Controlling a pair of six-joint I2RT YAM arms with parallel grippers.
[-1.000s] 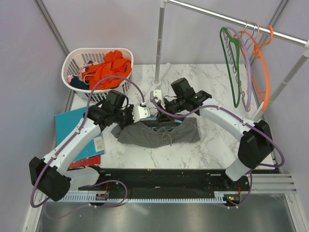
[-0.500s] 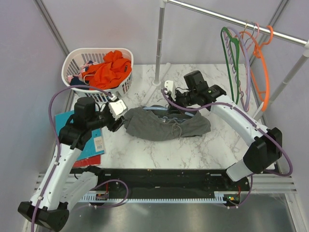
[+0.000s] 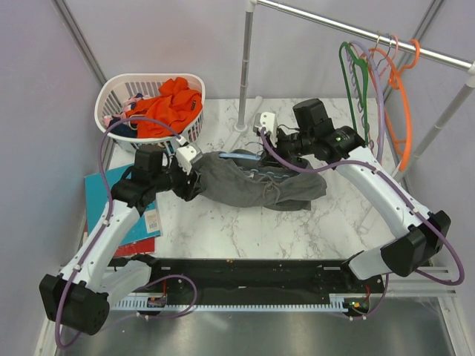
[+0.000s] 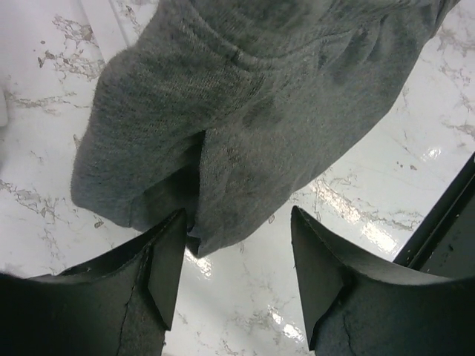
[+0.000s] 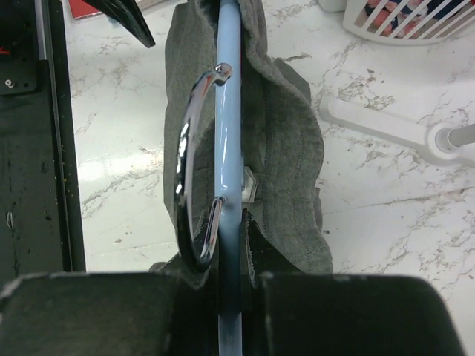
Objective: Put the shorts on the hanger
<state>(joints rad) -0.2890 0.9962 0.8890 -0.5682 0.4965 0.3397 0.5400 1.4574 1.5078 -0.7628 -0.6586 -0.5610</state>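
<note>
The dark grey shorts [image 3: 252, 182] hang draped over the light-blue hanger [image 3: 239, 156], partly lifted off the marble table. My right gripper [image 3: 280, 144] is shut on the hanger's bar [image 5: 228, 148] beside its metal hook [image 5: 187, 185], with the shorts [image 5: 289, 148] folded on both sides of the bar. In its wrist view the right gripper [image 5: 231, 259] has its jaws tight against the bar. My left gripper [image 3: 191, 180] is open at the shorts' left end. In the left wrist view the gripper [image 4: 237, 274] is empty, and the shorts' hem [image 4: 245, 111] hangs just above its left finger [image 4: 165, 271].
A white laundry basket [image 3: 119, 93] with an orange garment [image 3: 167, 104] stands at the back left. The rack pole [image 3: 245, 67] and its base [image 5: 386, 126] stand behind the shorts. Green, lavender and orange hangers [image 3: 360, 96] hang at the back right. A blue book [image 3: 107, 196] lies at the left.
My right gripper has moved back and right, lifting the hanger with the shorts. My left gripper has opened at the shorts' left end.
</note>
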